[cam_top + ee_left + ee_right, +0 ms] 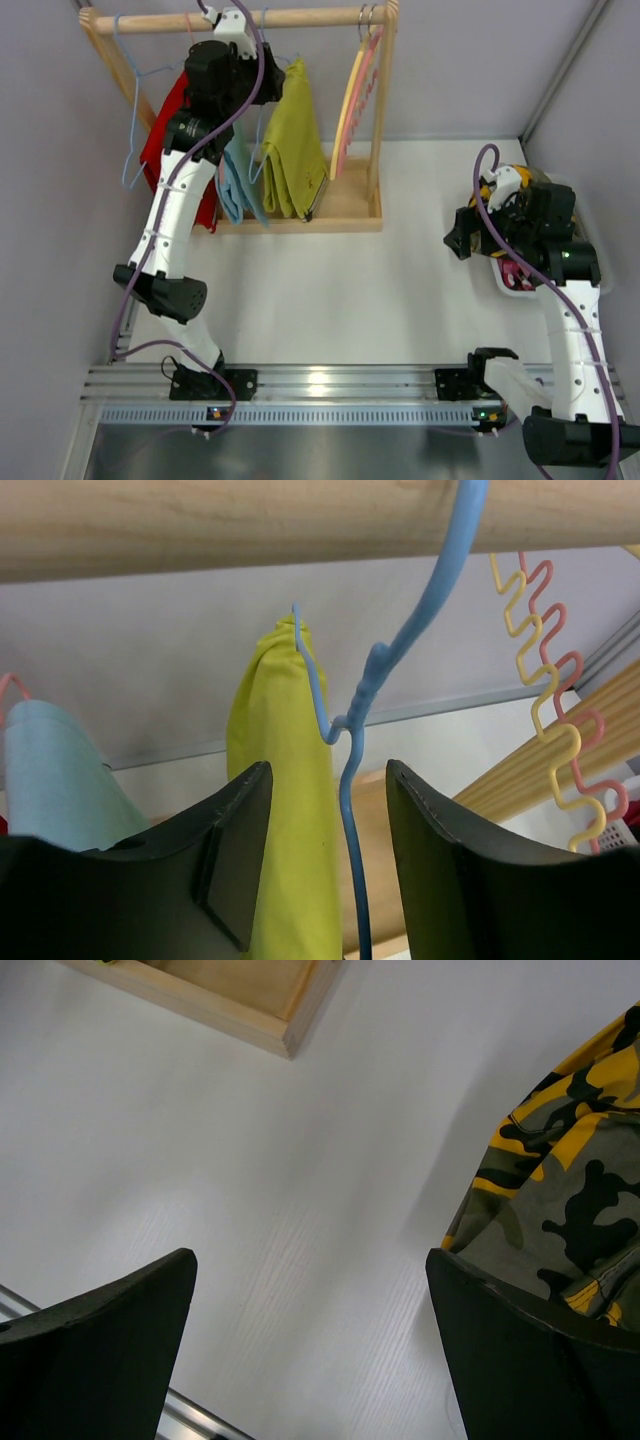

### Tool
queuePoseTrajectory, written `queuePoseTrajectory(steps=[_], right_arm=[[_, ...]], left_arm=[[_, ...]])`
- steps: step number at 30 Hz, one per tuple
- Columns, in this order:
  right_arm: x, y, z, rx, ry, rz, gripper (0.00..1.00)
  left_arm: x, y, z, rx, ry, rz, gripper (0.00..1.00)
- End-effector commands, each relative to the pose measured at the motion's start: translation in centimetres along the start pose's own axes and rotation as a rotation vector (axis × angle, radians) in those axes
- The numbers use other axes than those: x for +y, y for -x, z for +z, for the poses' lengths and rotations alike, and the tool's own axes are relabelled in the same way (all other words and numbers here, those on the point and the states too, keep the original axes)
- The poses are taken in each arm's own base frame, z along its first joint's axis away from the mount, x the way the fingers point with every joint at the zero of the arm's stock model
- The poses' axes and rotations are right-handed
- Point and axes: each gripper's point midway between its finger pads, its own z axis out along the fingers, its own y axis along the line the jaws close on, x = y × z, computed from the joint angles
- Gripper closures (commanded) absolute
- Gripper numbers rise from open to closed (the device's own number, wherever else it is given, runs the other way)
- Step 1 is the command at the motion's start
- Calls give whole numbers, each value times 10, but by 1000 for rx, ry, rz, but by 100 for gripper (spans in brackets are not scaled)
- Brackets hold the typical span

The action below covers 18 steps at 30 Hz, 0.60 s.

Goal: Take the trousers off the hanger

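Three trousers hang on the wooden rail point(200, 20): red point(168, 125), light blue point(238, 185) and yellow-green point(293, 150). My left gripper point(330, 810) is up just below the rail point(250, 520) and stands open. Part of the blue wire hanger point(352, 780) lies between its fingers, with gaps on both sides. The light blue trousers point(55, 770) hang to its left. My right gripper point(310, 1300) is open over bare table at the right, with nothing in it.
Empty pink and yellow wavy hangers point(355, 90) hang at the rail's right end, by the rack's post point(383, 110). An empty blue hanger point(135, 110) hangs at the left end. A yellow-and-black camouflage cloth point(560, 1200) lies in a white basket point(520, 290) under the right arm.
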Motion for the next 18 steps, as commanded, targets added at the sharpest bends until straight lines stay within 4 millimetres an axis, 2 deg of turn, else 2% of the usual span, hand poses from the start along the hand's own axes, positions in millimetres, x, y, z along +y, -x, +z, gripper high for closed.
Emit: queuePoseTrajectory(steps=[1,2,3,5,6,10,13,14,18], right_arm=[[1,12,-4,-46,-6,-54,1],[1,12,-4,-49,-8,-60,1],[1,12,-4,-47,-10,-59,0],[1,12,-4,-47,-8,-59,1],[1,12,-4,-49,-8,-60,1],[1,15,-5,-55,-10,-60,1],[1,16,-5,-57,-9,-59,1],[1,17,-5,-59,-7,-61,1],[2,16,-5,-59,-4,-61,1]], left_arm=[[2,18,10,-85,15,-7,46],[3,15,13,-78,18,-5,51],[4,15,13,-80,23,-4,63],[5,15,14,-82,33,-4,75],[5,16,14,-85,33,-4,86],[1,32,8,-131,11,-4,100],[-3,56,-1,-203,1,-7,100],[-5,70,-6,-247,-4,-9,100],[-13,107,-25,-358,-30,-19,100]])
